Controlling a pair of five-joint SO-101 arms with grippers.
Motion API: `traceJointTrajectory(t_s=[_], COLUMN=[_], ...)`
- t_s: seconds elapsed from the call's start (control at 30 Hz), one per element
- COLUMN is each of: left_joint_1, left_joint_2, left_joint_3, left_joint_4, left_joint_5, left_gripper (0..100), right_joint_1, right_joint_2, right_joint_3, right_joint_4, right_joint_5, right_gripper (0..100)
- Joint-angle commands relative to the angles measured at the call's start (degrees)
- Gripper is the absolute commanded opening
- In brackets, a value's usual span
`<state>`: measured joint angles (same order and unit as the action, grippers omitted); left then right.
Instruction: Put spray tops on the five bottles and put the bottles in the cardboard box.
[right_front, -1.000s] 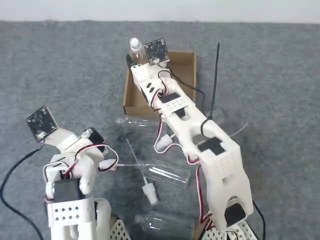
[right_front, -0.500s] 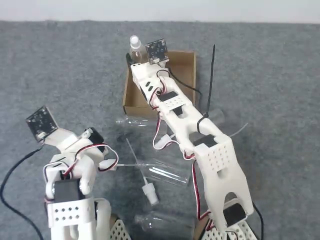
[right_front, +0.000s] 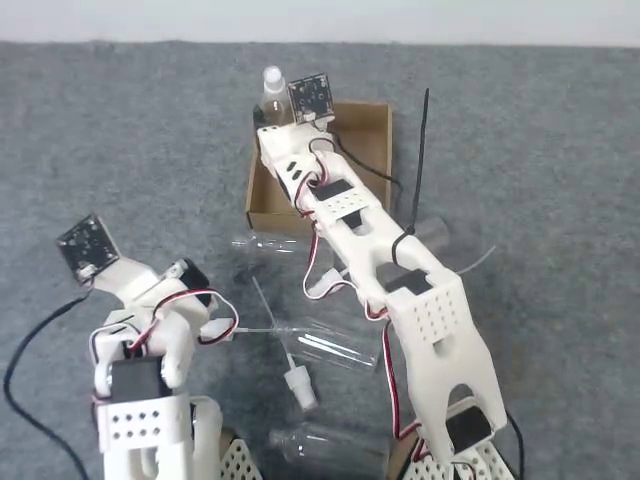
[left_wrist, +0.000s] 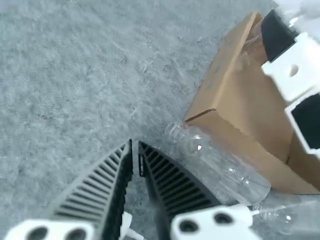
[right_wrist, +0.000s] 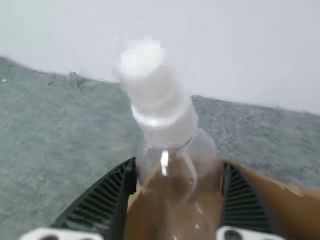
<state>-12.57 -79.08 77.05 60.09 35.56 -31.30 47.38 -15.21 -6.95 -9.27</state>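
Note:
My right gripper (right_wrist: 175, 185) is opening around a clear bottle (right_wrist: 165, 125) with a white spray top, upright at the far left corner of the cardboard box (right_front: 370, 130); the same bottle (right_front: 271, 92) stands out past the arm in the high view. My left gripper (left_wrist: 135, 147) is shut and empty, low over the carpet near the left arm's base (right_front: 190, 272). It points toward an uncapped bottle (left_wrist: 220, 165) that lies against the box's near wall (left_wrist: 235, 85). A loose spray top (right_front: 299, 385) lies on the carpet between the arms.
Another clear bottle (right_front: 335, 343) lies mid-carpet with a thin tube beside it. A third bottle (right_front: 325, 445) lies near the arm bases, and one more (right_front: 432, 232) sits partly hidden behind the right arm. Grey carpet stretches open to the left and right.
The right arm has carried the capped bottle a little farther back at the box's far left corner. The left arm has shifted only slightly.

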Motion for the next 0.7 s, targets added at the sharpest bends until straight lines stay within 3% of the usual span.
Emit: traceJointTrajectory(t_s=[0.0,0.2,0.67], left_joint_1=[-0.26,-0.26,-0.26], left_joint_2=[-0.88,-0.88,-0.88], left_joint_3=[0.31,0.57,0.57], left_joint_4=[-4.75,-5.1,-5.19], left_joint_5=[-0.7,-0.7,-0.7], left_gripper=[1,1,1], right_joint_1=[0.48,0.22,0.22], right_joint_2=[-1.27,-2.86,-9.27], right_joint_3=[-3.34,-3.25,-3.08], right_joint_4=[0.75,4.26,18.24], right_joint_5=[-0.53,-0.53,-3.25], right_gripper=[21.7,28.4,28.9])
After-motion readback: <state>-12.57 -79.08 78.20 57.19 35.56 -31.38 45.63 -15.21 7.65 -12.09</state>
